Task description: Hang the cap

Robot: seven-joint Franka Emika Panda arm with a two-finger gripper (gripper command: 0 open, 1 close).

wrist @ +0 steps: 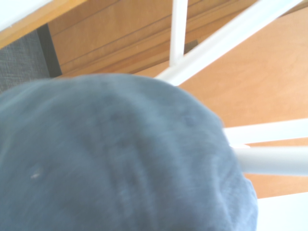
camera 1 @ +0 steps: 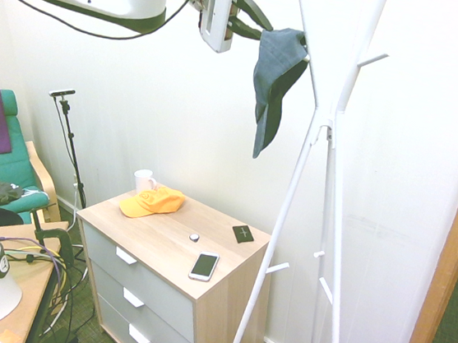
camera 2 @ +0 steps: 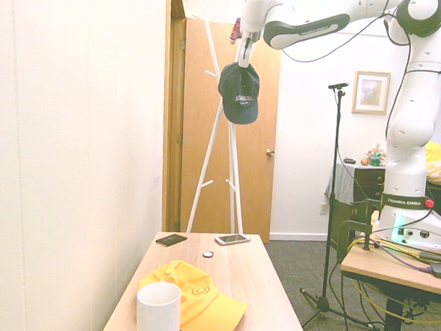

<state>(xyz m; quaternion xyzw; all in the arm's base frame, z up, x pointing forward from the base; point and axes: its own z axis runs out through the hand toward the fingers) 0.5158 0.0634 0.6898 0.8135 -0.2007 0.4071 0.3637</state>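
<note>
We see the cap (wrist: 115,159) in soft matt cloth, faintly fuzzy; the coat stand (camera 1: 332,134) smooth, white, slightly glossy; the dresser (camera 1: 163,243) top in pale matt wood grain; the mug (camera 2: 158,313) — smooth and white.

On my feeds I see a wooden dresser (camera 1: 221,280) holding an orange-yellow cap (camera 1: 153,202), with a white mug (camera 1: 143,181) just behind it. A phone (camera 1: 204,265), a dark card (camera 1: 243,234) and a small round object (camera 1: 194,236) lie apart.
</note>
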